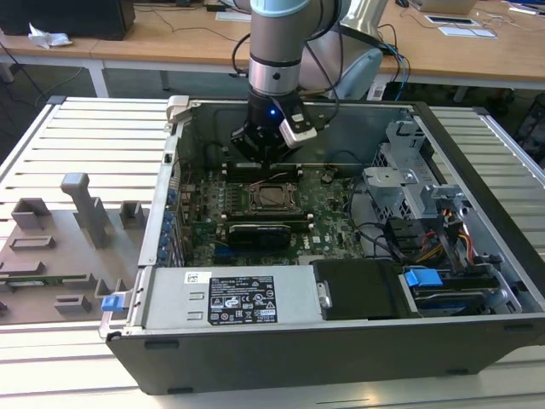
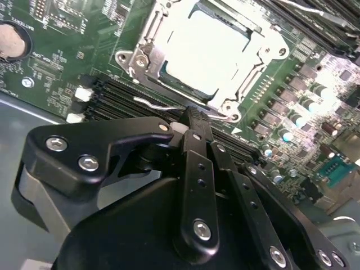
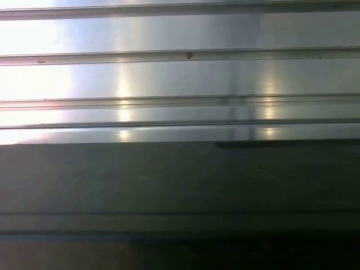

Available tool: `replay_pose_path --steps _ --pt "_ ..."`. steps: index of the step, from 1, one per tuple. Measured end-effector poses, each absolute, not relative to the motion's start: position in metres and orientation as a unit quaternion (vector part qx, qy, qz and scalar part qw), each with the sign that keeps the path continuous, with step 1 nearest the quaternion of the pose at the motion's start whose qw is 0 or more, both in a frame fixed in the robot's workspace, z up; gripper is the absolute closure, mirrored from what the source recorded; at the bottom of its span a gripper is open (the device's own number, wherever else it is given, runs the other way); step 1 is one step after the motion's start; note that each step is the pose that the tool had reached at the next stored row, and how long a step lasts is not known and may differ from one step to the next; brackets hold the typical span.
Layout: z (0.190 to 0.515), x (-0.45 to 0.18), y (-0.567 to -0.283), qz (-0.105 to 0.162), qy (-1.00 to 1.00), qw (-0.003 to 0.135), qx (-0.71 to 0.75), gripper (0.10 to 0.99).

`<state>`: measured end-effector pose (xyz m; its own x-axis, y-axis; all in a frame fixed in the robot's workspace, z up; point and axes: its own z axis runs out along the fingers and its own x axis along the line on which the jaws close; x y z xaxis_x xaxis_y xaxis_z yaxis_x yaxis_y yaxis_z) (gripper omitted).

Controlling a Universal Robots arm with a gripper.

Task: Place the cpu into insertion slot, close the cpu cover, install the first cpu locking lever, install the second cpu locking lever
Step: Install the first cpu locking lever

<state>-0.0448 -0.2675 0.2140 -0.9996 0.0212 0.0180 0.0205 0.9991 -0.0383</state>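
Our end effector (image 2: 194, 121) looks pinched closed, holding nothing. We see the cpu (image 2: 211, 48) just past its tip, under the cover (image 2: 140, 53).

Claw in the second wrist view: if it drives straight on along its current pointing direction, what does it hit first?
Probably the thin wire locking lever at the near edge of the cpu cover, just ahead of the claw. Depth is unclear; the black memory slots beneath could come first.

One open computer case (image 1: 477, 247) held one green motherboard (image 1: 204, 213), one cpu (image 2: 211, 48) under one cpu cover (image 2: 147, 53), one power supply (image 1: 230, 298), and two blue tabs (image 1: 423, 278), with one gripper (image 1: 266, 155) above.
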Motion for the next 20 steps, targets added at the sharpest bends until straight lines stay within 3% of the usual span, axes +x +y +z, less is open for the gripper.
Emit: replay_pose_path --steps 20 --pt "0.203 -0.019 -0.268 0.02 -1.0 0.009 -0.01 0.98"
